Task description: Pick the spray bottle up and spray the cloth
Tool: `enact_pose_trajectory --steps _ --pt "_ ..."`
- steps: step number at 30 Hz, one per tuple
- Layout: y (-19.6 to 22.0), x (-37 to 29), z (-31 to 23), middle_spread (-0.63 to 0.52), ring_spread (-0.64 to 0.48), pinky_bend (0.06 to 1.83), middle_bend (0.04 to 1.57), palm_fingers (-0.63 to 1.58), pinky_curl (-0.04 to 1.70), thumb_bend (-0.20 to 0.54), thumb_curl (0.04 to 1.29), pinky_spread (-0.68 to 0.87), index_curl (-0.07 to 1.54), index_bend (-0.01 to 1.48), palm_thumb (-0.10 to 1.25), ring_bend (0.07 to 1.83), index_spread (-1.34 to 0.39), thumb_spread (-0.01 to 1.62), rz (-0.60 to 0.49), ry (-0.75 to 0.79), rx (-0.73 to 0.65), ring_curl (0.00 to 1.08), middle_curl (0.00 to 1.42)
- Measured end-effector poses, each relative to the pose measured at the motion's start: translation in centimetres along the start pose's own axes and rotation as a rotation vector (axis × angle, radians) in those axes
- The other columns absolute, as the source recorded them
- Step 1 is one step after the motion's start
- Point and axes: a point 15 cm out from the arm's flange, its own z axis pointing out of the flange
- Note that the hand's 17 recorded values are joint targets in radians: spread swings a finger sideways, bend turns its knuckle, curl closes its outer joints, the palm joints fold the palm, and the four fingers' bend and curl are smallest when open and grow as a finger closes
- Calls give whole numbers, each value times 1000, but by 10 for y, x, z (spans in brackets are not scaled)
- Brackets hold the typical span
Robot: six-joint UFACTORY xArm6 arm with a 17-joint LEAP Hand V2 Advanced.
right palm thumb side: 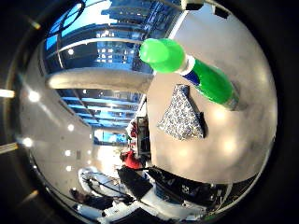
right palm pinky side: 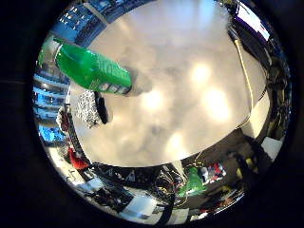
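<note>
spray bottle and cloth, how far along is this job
Nothing looks done. The green spray bottle stands upright on the white table, ungrasped, with the patterned cloth lying flat beside it. No part of the hand shows. Grasping, lifting and spraying the cloth all remain.

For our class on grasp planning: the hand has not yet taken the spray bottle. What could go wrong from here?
1. The green spray bottle stands upright on the white table; a sideways nudge during approach might tip it.
2. The patterned cloth lies right beside the bottle's base, so fingers closing low could snag or drag it.
3. The cloth is near the table edge and could slide off.
</note>
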Motion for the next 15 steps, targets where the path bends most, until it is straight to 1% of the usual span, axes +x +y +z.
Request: enact_pose_trajectory --steps 15 --pt "5 33 20 208 211 425 193 -39 318 -30 285 398 215 136 288 268 -135 934 74 -23 23 268 300"
